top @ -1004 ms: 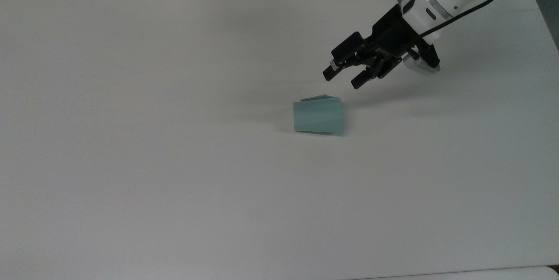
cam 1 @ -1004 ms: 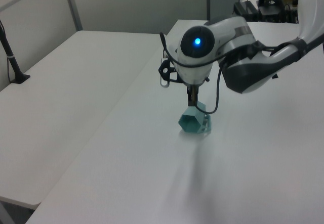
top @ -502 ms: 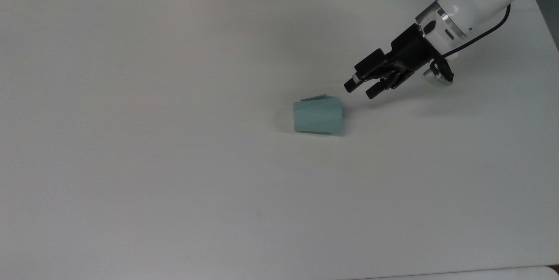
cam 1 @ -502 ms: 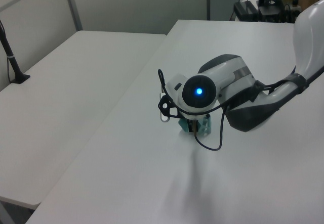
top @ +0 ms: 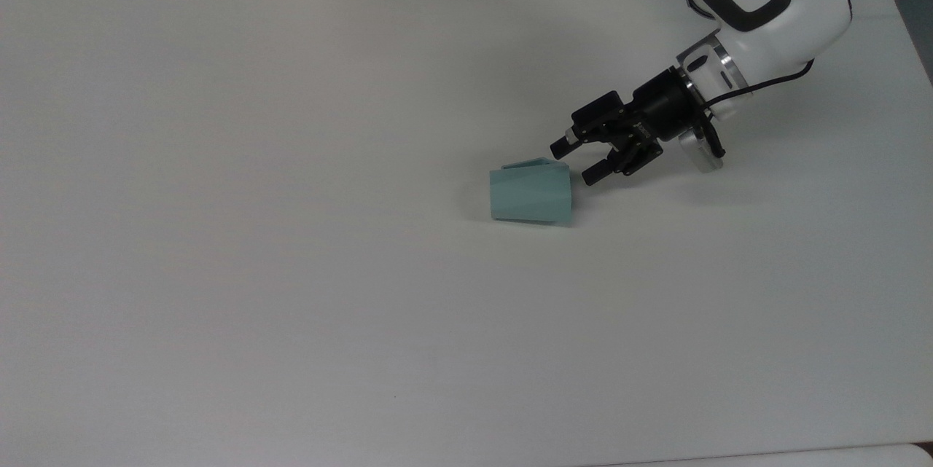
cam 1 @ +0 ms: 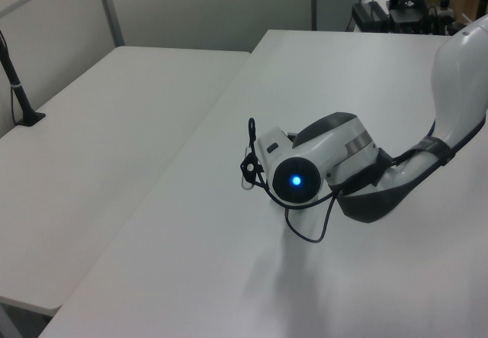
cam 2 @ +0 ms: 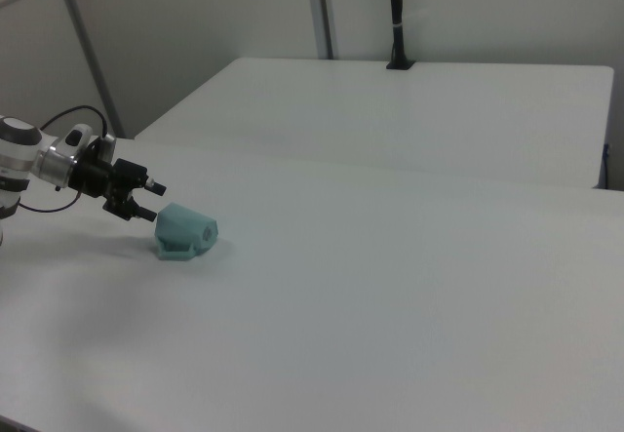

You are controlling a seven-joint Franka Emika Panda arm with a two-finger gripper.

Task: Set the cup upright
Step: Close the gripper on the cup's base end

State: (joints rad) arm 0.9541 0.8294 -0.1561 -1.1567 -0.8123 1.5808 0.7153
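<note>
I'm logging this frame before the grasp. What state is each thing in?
cup: lying on its side on the table, not held, wide end toward the gripper.
gripper: open, empty, low over the table, just short of the cup.
table: bare white top.

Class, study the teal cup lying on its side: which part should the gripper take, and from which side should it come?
Probably the rim wall at the wide mouth. The cup lies on its side on the table, mouth facing the top view's right, toward the open gripper. Coming in low from that side, one finger could slip inside and one outside, away from the handle on the top view's upper side.
</note>
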